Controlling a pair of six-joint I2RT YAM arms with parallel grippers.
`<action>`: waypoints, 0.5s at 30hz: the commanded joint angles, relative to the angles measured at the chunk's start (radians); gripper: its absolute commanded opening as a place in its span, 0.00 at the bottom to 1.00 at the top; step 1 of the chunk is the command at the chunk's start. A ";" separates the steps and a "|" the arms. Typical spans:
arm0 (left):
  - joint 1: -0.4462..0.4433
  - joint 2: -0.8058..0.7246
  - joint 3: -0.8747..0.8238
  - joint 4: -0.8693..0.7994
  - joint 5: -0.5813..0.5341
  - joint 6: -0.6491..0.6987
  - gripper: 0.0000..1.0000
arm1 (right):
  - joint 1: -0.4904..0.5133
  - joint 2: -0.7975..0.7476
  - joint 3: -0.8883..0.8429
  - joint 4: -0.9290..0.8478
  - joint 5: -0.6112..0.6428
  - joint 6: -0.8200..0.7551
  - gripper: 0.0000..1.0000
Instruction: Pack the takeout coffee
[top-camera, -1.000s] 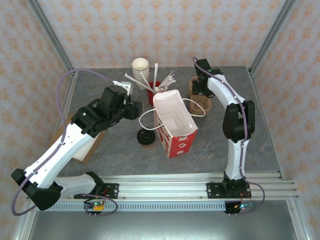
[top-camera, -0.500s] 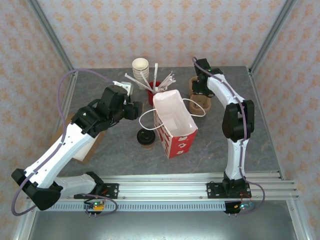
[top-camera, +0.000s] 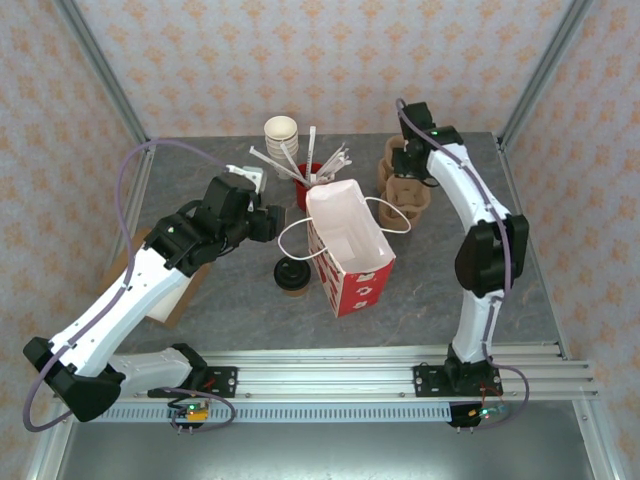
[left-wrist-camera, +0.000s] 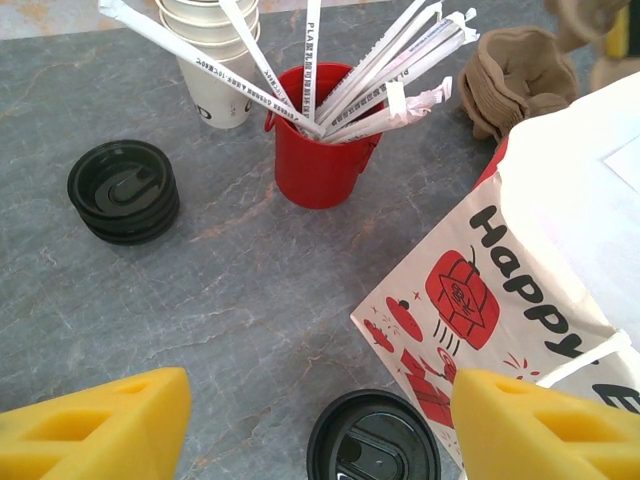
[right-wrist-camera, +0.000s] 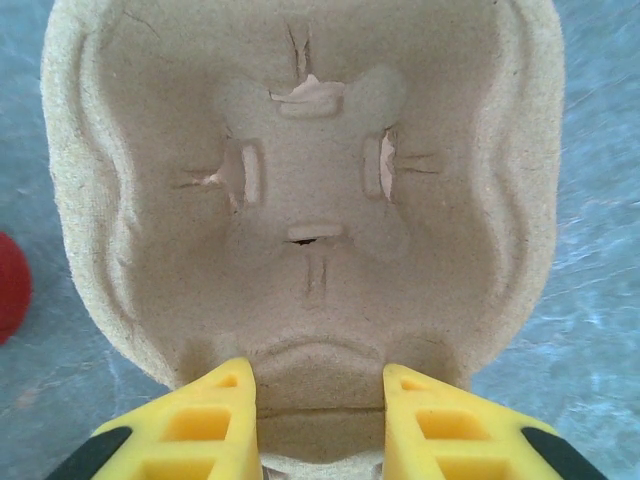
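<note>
Standing open near the middle of the grey surface (top-camera: 240, 312) in the overhead view, the red-and-white paper bag (top-camera: 348, 245) looks ready to receive the takeout coffee (top-camera: 291, 275). The cup sits upright just left of the bag, close against its side, not yet packed. The left tool (top-camera: 272, 222) hangs left of the bag and behind the cup, probably lined up for a descent onto the lid. The right tool (top-camera: 408, 168) is lifting a pulp cup carrier from the stack behind the bag. From the left wrist, the left tool (left-wrist-camera: 320, 400) has its fingers spread wide, and the takeout coffee (left-wrist-camera: 372, 440) shows between them, beside the paper bag (left-wrist-camera: 520, 260). A red cup of wrapped straws (left-wrist-camera: 318, 150) and a stack of white paper cups (left-wrist-camera: 123, 190) lie beyond the bag. From the right wrist, the right tool (right-wrist-camera: 320, 410) straddles the near rim of a pulp carrier (right-wrist-camera: 300, 200) with a narrow gap.
</note>
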 joint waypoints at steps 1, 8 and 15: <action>0.010 -0.039 -0.014 0.055 0.013 -0.036 0.70 | -0.006 -0.165 0.021 -0.050 0.061 -0.008 0.28; 0.021 -0.027 -0.040 0.201 0.233 -0.153 0.73 | 0.110 -0.505 -0.087 0.003 -0.043 -0.043 0.26; 0.038 0.144 0.095 0.162 0.265 -0.055 0.74 | 0.275 -0.605 -0.104 -0.020 -0.209 -0.015 0.26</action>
